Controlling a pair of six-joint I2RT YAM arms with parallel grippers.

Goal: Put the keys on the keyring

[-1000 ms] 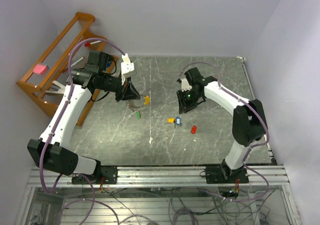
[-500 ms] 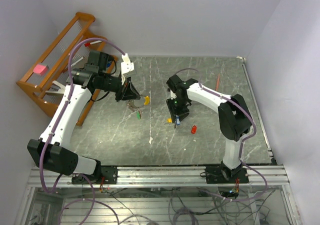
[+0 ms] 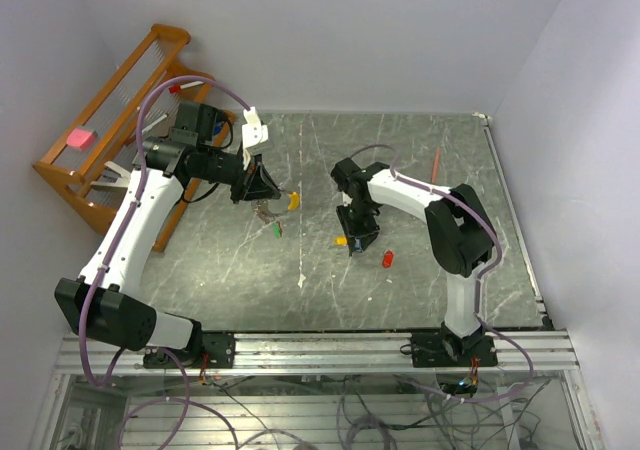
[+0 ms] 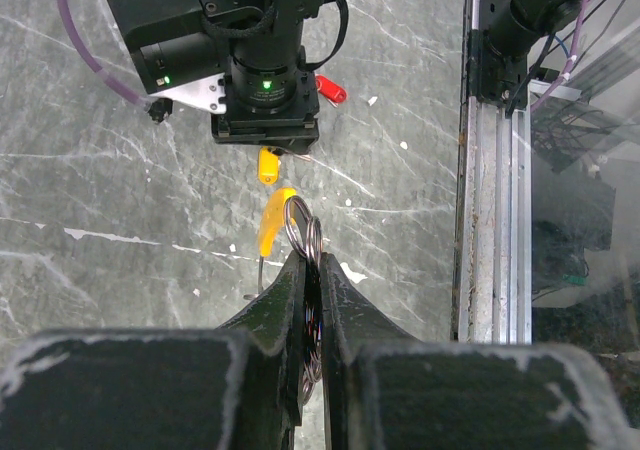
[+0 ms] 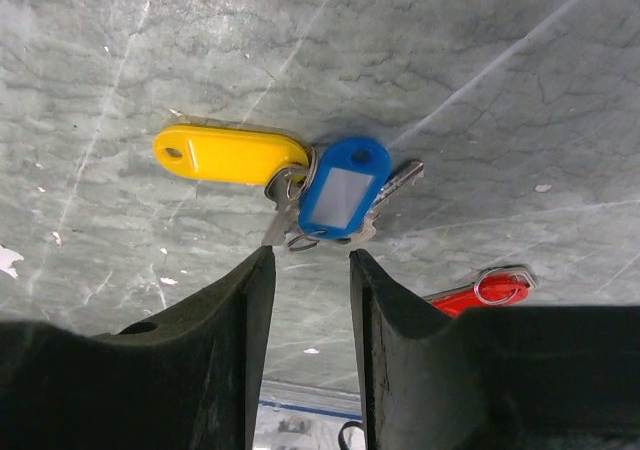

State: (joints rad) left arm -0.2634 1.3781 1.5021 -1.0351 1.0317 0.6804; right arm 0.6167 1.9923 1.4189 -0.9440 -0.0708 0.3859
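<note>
**Keyring (image 4: 303, 228) clamped in left gripper (image 4: 308, 262); right gripper (image 5: 308, 270) open above two keys**

The left gripper's jaws were pressed together on the silvery coils of the keyring. The ring stood on edge between the fingertips, over the left-centre part of the grey marble table (image 3: 320, 140). The ring's curved yellow banana piece (image 4: 272, 220) jutted out past the fingertips toward the right arm. In the top view a green key (image 3: 277, 230) showed just on the near side of that gripper. Whether it hung from the ring or lay on the table could not be told.

The right gripper pointed down at mid-table with its jaws apart and nothing between them. Its wrist camera showed the yellow key (image 5: 230, 154) and the blue key (image 5: 342, 185) lying flat on the marble, touching each other. They lay just beyond the gap between the two fingers. The blue tag lay over a small metal blade and small ring. The red key (image 5: 462, 300) lay on the table by itself, close beside one finger and apart from the yellow and blue pair.

A thin orange-red pencil (image 3: 435, 163) lay well apart, toward the far right of the table. A wooden rack (image 3: 110, 120) stood off the table's far left corner, and a pink block (image 3: 80, 138) rested on it.
</note>
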